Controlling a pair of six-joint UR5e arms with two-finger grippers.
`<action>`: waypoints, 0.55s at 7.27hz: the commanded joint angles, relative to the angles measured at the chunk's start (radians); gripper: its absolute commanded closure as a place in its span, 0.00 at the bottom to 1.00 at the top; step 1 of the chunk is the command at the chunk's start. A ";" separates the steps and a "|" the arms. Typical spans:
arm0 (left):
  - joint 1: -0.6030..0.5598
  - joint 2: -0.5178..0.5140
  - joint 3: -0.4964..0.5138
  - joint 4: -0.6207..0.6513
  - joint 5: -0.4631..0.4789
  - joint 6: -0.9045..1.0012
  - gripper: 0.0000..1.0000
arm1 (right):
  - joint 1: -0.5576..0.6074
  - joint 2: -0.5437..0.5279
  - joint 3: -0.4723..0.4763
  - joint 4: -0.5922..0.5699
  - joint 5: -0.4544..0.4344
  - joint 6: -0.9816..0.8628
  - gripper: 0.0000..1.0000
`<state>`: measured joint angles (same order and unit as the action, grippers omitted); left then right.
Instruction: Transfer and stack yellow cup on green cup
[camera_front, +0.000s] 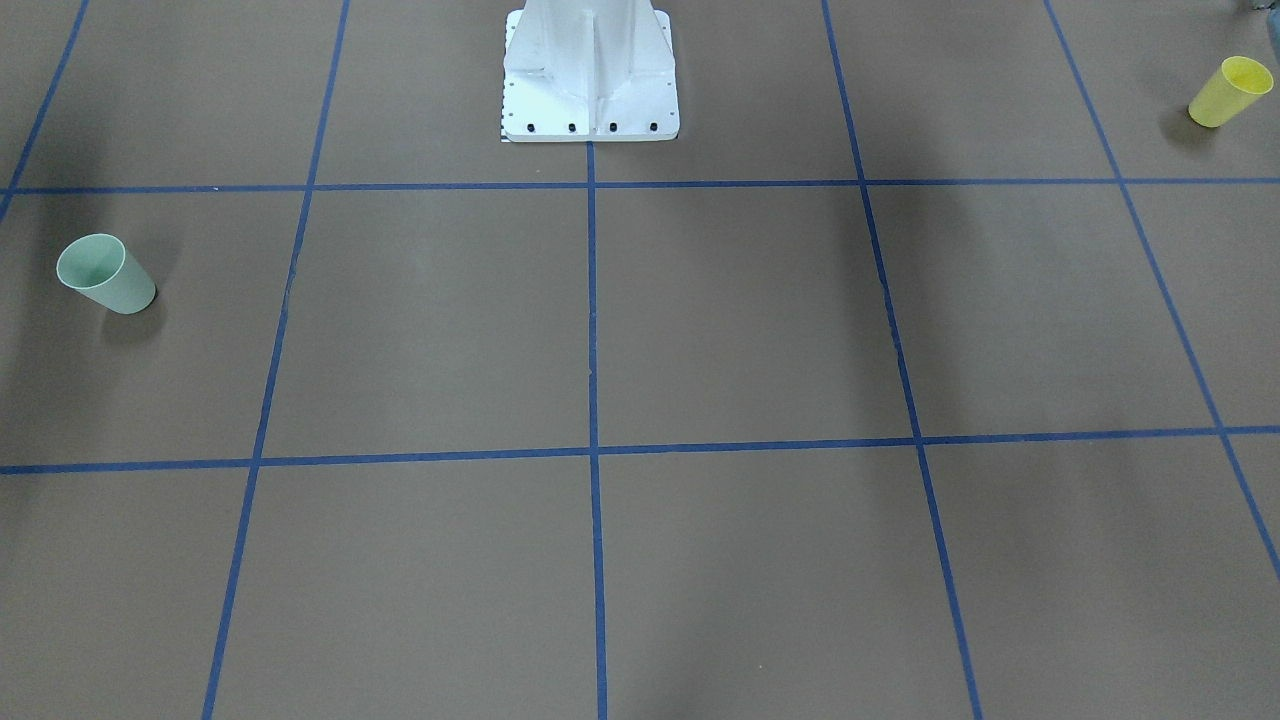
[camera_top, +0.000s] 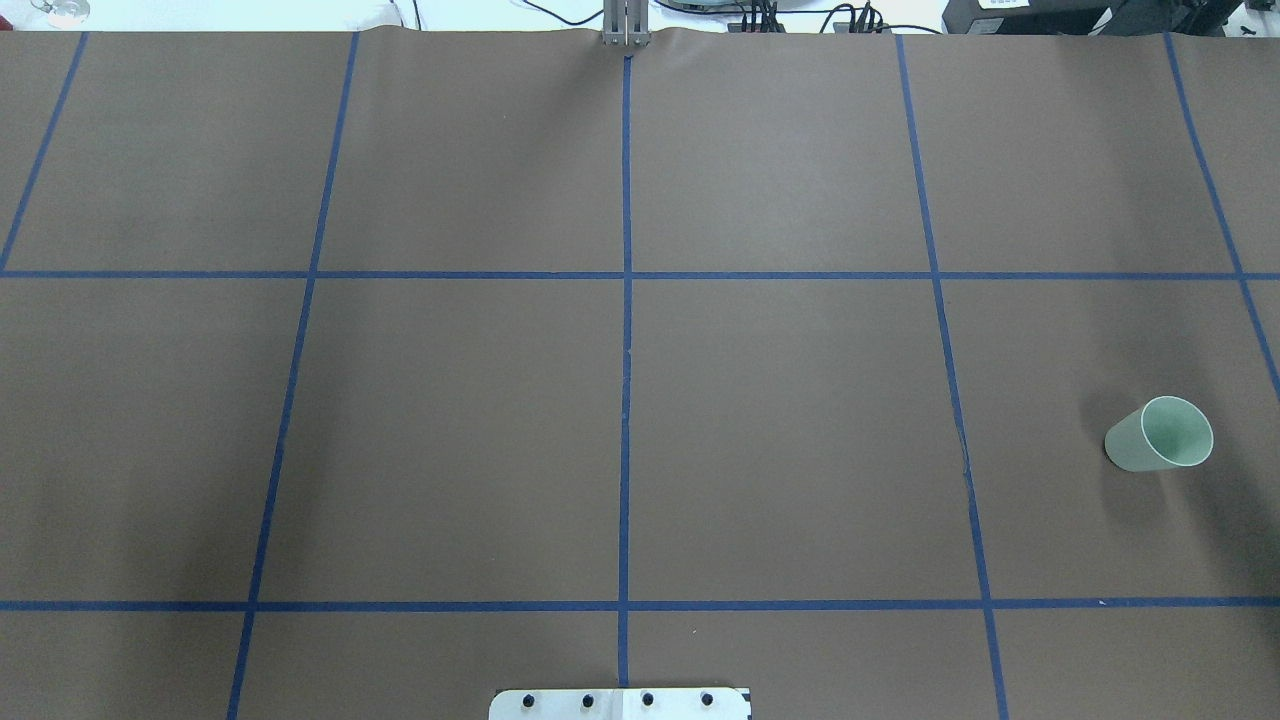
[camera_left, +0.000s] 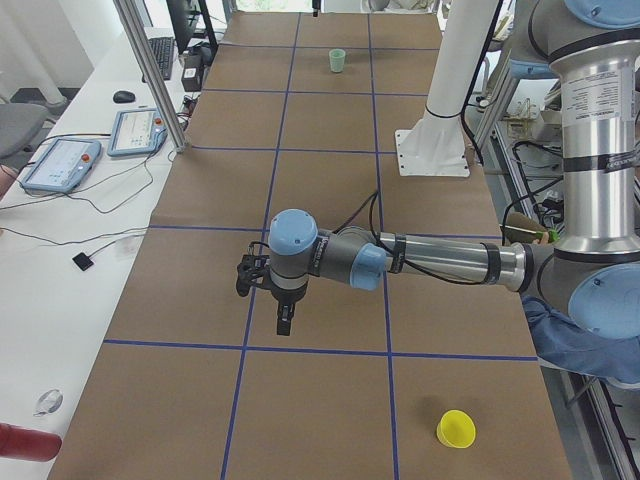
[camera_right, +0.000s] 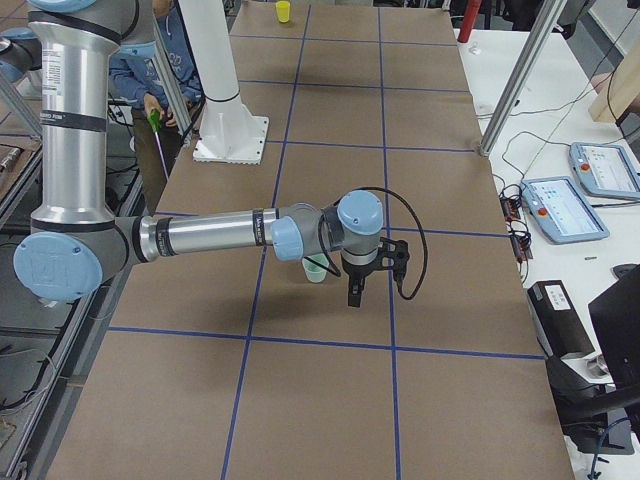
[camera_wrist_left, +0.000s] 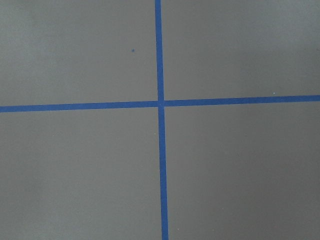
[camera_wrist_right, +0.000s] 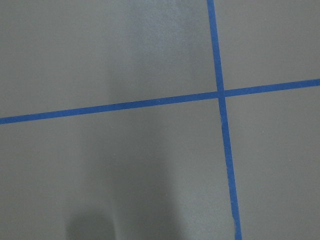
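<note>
1. Progress: by my reading, nothing of the task is done. The yellow cup (camera_front: 1230, 92) and the green cup (camera_front: 105, 274) stand well apart at opposite ends of the table (camera_top: 450, 420). Each is on its base, mouth up, with nothing touching it.
2. Yellow cup location: the robot's left end, on the side nearest the robot's base (camera_front: 590, 80). It falls outside the overhead view.
3. Green cup location: the robot's right end, in the middle row of squares marked by the blue tape lines (camera_top: 625, 300). In the right side view the right arm partly hides it.
4. Left gripper (camera_left: 284, 320): hangs fingers-down above the table, well apart from the yellow cup. It shows only in the left side view, so I cannot tell how far the jaws stand open. It has no cup.
5. Right gripper (camera_right: 355, 293): hangs fingers-down, near the green cup as that side view shows it; the true gap in depth is unclear. It appears in that view only, so the opening cannot be told. It has no cup either.
6. Wrist cameras: both show only brown table cover and a tape crossing, with no fingers and no cup.
7. Remaining (judgement): grasp the yellow cup, carry it across the table, probably with a pass between arms, and lower it into the green cup.
</note>
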<state>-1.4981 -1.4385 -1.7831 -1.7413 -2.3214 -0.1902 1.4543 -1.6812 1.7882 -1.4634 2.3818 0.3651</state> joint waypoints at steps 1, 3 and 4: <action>-0.001 0.000 -0.009 -0.001 0.010 0.011 0.00 | 0.000 -0.006 -0.001 0.000 -0.001 -0.002 0.00; 0.001 0.000 -0.012 -0.004 0.010 0.000 0.00 | 0.000 -0.006 0.002 0.000 0.003 -0.002 0.00; 0.001 0.001 -0.009 -0.004 0.010 0.000 0.00 | 0.000 -0.006 0.007 0.000 0.004 -0.002 0.00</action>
<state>-1.4979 -1.4388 -1.7926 -1.7442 -2.3138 -0.1892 1.4542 -1.6873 1.7898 -1.4634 2.3838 0.3636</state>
